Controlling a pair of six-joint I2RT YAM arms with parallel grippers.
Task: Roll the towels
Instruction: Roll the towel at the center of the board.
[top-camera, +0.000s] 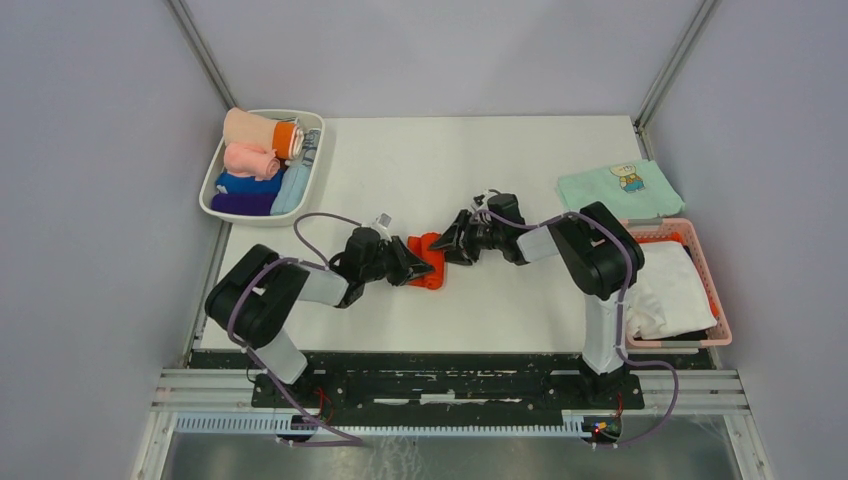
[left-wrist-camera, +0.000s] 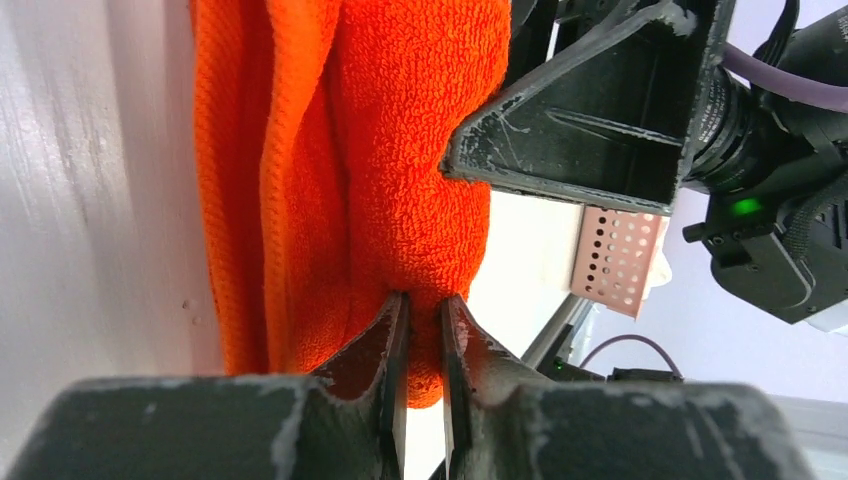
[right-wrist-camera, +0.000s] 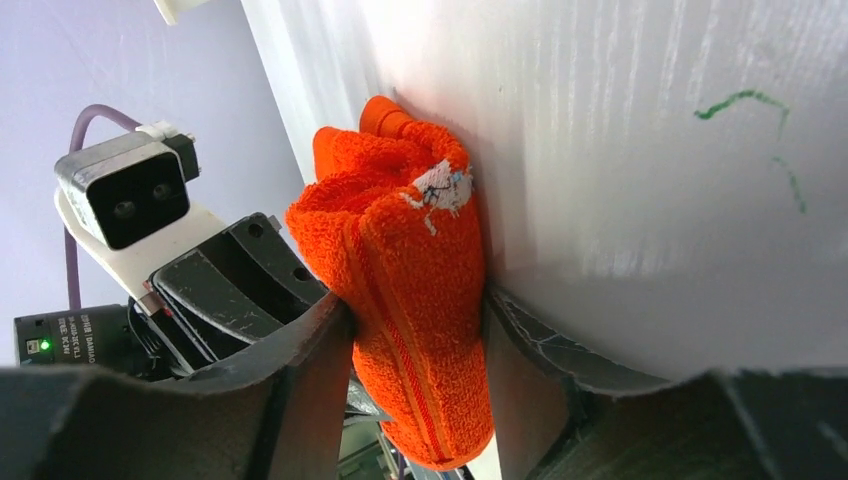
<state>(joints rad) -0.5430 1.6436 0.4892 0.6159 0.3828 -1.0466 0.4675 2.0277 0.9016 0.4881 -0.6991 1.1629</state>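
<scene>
A red-orange towel (top-camera: 430, 262), partly rolled into a thick bundle, lies on the white table (top-camera: 440, 160) between my two grippers. My left gripper (top-camera: 412, 268) meets it from the left. In the left wrist view that gripper (left-wrist-camera: 424, 305) is shut on a thin fold at the towel's (left-wrist-camera: 400, 150) near end. My right gripper (top-camera: 452, 248) comes in from the right. In the right wrist view it (right-wrist-camera: 415, 320) is closing on the bundle (right-wrist-camera: 410, 260) across its width, with a finger on either side of the cloth and a white label showing on top.
A white bin (top-camera: 212, 190) at the back left holds several rolled cloths in pink, peach, blue and purple. A mint-green cloth (top-camera: 620, 187) lies at the back right. A pink basket (top-camera: 706, 262) with white fabric (top-camera: 665, 290) stands at the right edge.
</scene>
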